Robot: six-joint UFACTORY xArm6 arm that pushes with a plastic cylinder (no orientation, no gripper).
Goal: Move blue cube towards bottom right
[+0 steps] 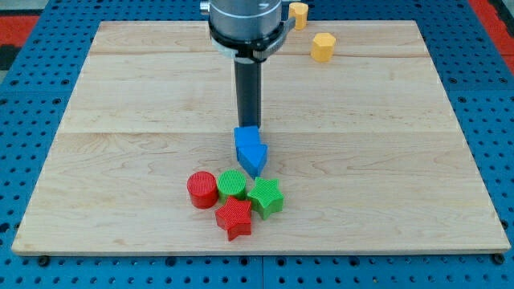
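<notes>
Blue cube: sits a little below the middle of the worktop, slightly toward the view's left of centre; the blue triangle below it is a separate piece, with one corner pointing to the view's bottom

My tip: at the blue cube's top edge, touching it or just shy of it; which, I cannot tell; the rod rises straight to the arm's grey body at the view's top

Fingers: none on this rig; nothing to release or clench; the rod only pushes

Nearest neighbours: blue triangle just below the blue cube, touching it; green cylinder further below; green star just below and to the right; red cylinder left of the green one; red star lowest of the cluster

Farther off: two yellow blocks near the view's top right, one on the worktop, the other at its top edge; both well apart from the action

Step in hand: by my reading, the start of the push; the blue cube is far from the bottom right corner

Next move: from here a straight push would drive the cube down into the blue triangle; I judge the tip should shift to the cube's upper left side; then push diagonally to pass right of the green star
</notes>
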